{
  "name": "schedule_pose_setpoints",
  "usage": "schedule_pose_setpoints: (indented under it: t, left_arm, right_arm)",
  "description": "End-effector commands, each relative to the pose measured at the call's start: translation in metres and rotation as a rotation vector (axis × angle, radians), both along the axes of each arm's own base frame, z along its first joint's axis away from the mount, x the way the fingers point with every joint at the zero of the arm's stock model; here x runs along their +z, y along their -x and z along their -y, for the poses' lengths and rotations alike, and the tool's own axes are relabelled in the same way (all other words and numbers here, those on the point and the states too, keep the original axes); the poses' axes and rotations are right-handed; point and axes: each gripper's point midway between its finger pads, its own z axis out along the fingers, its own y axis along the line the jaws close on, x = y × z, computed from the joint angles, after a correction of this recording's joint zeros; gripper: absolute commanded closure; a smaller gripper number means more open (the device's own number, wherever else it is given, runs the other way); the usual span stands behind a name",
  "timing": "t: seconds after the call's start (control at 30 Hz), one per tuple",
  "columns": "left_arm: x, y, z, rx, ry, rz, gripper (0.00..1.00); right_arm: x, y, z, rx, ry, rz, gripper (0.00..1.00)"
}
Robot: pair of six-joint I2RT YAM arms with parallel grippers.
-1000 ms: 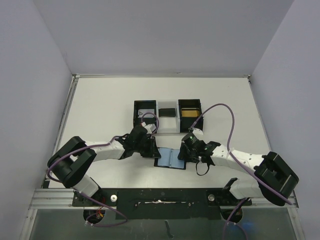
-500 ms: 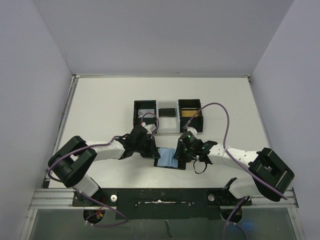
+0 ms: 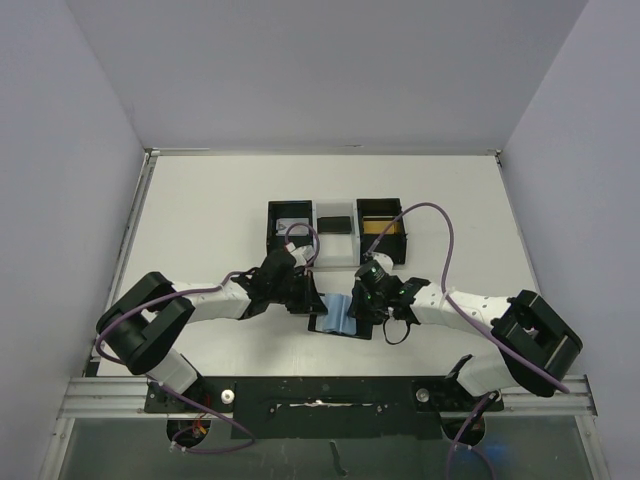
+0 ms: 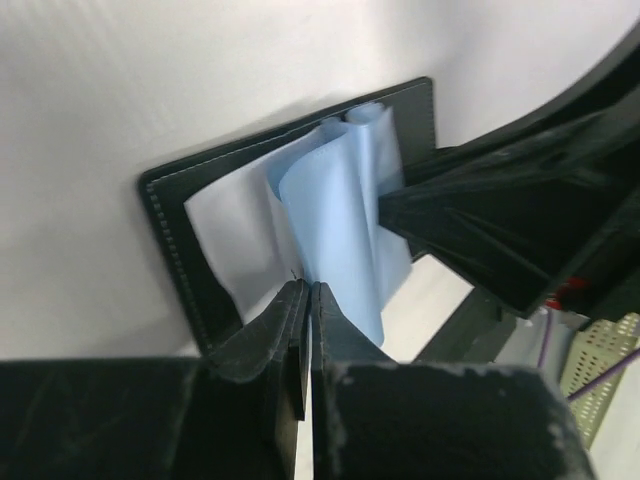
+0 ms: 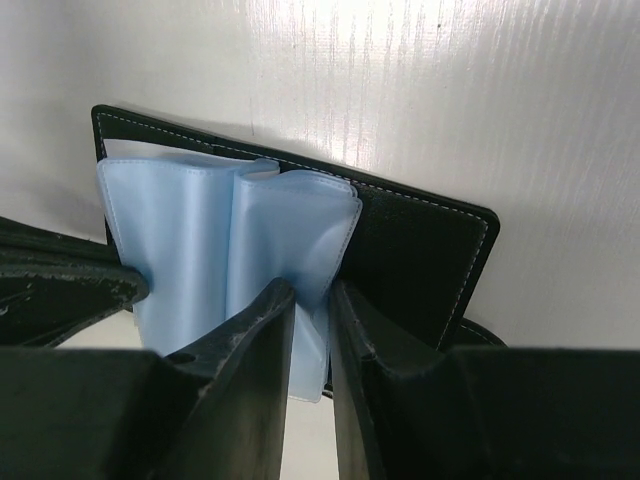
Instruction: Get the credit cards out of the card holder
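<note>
The card holder (image 3: 338, 322) lies open on the bench (image 3: 220, 200) at lower centre, long axis left-right, an arm at each end. The left gripper (image 4: 307, 289) is closed tight at the edge of the blue pockets (image 4: 345, 220); the right gripper (image 5: 312, 292) clamps one pocket leaf.

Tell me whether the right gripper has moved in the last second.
Yes. The right gripper slid left over the card holder, judged against the right-hand black box.
</note>
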Motion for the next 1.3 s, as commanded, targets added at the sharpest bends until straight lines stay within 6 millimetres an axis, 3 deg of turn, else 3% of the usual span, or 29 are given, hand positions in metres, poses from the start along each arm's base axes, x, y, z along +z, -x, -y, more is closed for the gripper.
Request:
schedule_pose_setpoints:
  t: [0.0,0.3,0.47,0.83,0.93,1.03,1.17,1.27]
  left_arm:
    - [0.055,-0.009,0.037,-0.051,0.214,0.081,1.0]
    - [0.027,-0.008,0.023,-0.013,0.111,0.048,1.0]
    - [0.022,-0.009,0.013,0.009,0.058,0.058,1.0]
    - [0.029,-0.013,-0.008,0.061,-0.032,0.104,1.0]
    - [0.03,-0.011,-0.012,0.061,-0.044,0.116,0.99]
    - [0.029,-0.01,-0.017,0.058,-0.068,0.119,0.91]
    - [0.029,-0.01,-0.027,0.077,-0.113,0.127,0.77]
    - [0.034,-0.009,-0.037,0.107,-0.128,0.146,0.6]
  right_arm:
    - [0.004,-0.005,-0.003,-0.018,0.004,0.017,0.78]
    - [0.007,-0.005,-0.003,-0.016,-0.001,0.027,0.76]
    - [0.022,-0.01,-0.005,-0.01,-0.022,0.07,0.74]
    - [0.054,-0.019,0.031,-0.097,0.093,0.166,0.58]
    - [0.07,-0.023,0.018,-0.065,0.024,0.2,0.51]
    - [0.078,-0.023,-0.018,0.056,-0.125,0.218,0.5]
    - [0.061,-0.02,-0.048,0.177,-0.168,0.152,0.55]
    - [0.035,-0.021,-0.045,0.17,-0.057,0.087,0.59]
